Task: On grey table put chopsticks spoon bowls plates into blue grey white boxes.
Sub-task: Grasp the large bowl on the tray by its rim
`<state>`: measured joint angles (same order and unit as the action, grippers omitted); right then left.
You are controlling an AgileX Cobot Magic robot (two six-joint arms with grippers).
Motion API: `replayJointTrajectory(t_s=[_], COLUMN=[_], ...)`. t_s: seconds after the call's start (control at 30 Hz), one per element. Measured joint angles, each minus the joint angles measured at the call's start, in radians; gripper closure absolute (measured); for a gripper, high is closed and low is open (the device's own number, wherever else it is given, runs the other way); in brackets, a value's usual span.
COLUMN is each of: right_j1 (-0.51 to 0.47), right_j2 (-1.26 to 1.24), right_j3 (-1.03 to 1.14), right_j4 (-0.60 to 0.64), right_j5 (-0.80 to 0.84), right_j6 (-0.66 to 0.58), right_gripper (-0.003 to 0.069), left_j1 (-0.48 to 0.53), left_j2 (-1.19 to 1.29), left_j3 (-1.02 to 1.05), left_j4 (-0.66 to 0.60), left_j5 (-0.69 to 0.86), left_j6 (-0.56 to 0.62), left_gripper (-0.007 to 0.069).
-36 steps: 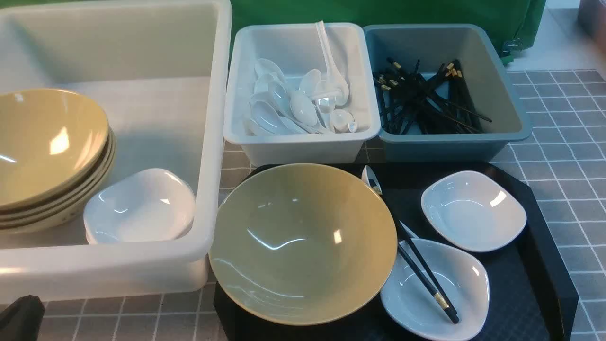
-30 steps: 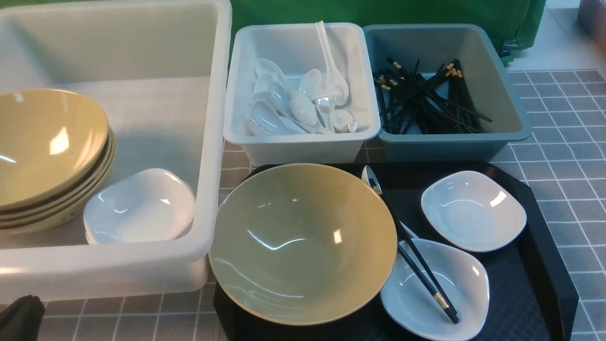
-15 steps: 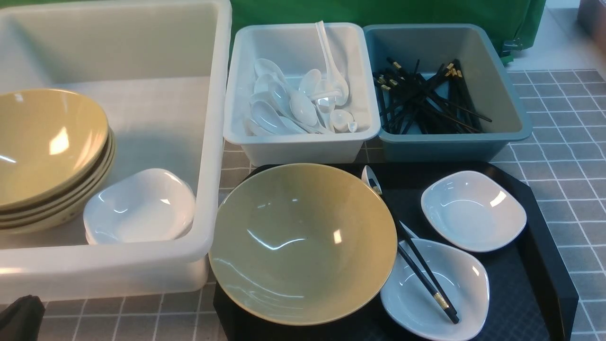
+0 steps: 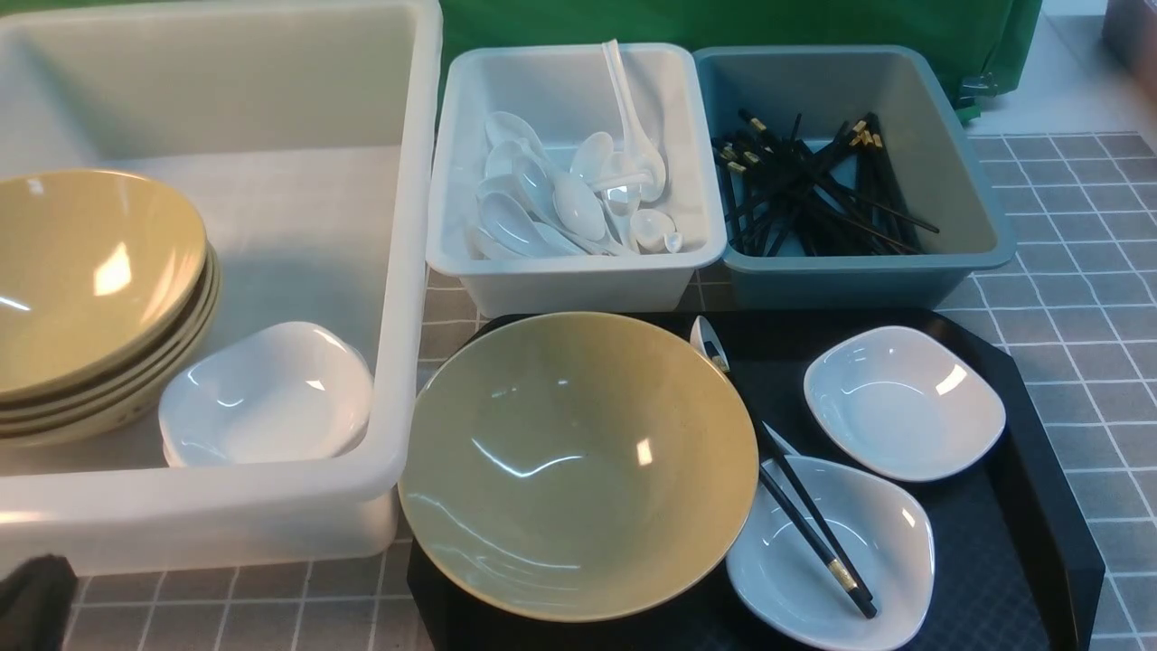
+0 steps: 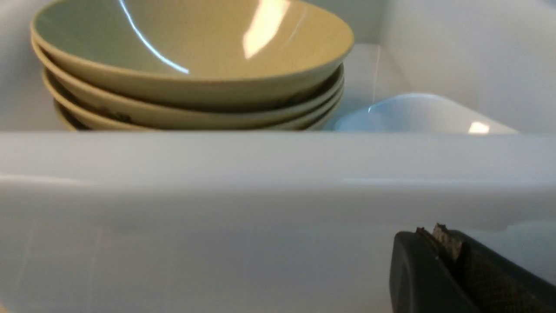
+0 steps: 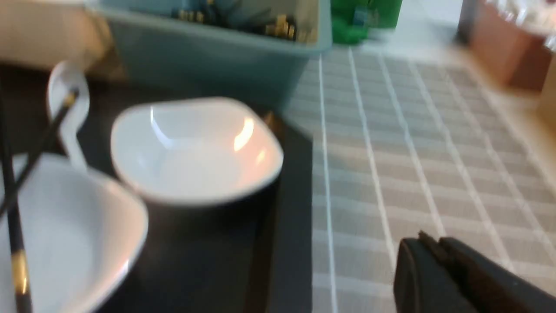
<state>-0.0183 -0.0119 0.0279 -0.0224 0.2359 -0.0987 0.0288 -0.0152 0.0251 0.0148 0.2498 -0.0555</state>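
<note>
Only the tip of my left hand has moved since the earlier frame, edging a little further out at the lower left of the picture; the dishes and cutlery lie as they did. Next, I judge, come the chopsticks, right of the lower middle, crossing the near plate and running slantwise from upper left to lower right. Their gold bands sit at opposite ends, one far up by the spoon, the other down over the plate. Their upper stretch lies close against the rim of the bowl, so I'd pinch across the long axis at the lower end, where both run over the plate's hollow.

My right hand is the nearer; the sticks lie inward of it, toward the middle of the rig. Its fingers look near together with nothing between them, but I can't tell whether they're fully closed. The left hand is closed and holding nothing. From the sticks, the blue box is up the picture, beyond the tray.
</note>
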Motion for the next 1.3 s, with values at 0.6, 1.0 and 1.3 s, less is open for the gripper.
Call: replayJointTrajectory(t_s=[0.6, 1.0, 1.3], right_j1=[0.0, 0.0, 0.001], right_j2=[0.0, 0.033, 0.311], right_j3=[0.0, -0.245, -0.441], right_j4=[0.0, 0.014, 0.007], right_j5=[-0.946, -0.449, 0.059], right_j6=[0.411, 0.403, 0.13], right_gripper=[0.0569, 0.0563, 0.0563], left_j1=[0.0, 0.0, -0.111], left_j2=[0.0, 0.139, 0.622], left_j3=[0.0, -0.481, -0.829], left_j4=[0.024, 0.245, 0.194], left_j5=[-0.859, -0.349, -0.045], left_j6=[-0.041, -0.398, -0.404], left_gripper=[0.0636, 0.0636, 0.0636])
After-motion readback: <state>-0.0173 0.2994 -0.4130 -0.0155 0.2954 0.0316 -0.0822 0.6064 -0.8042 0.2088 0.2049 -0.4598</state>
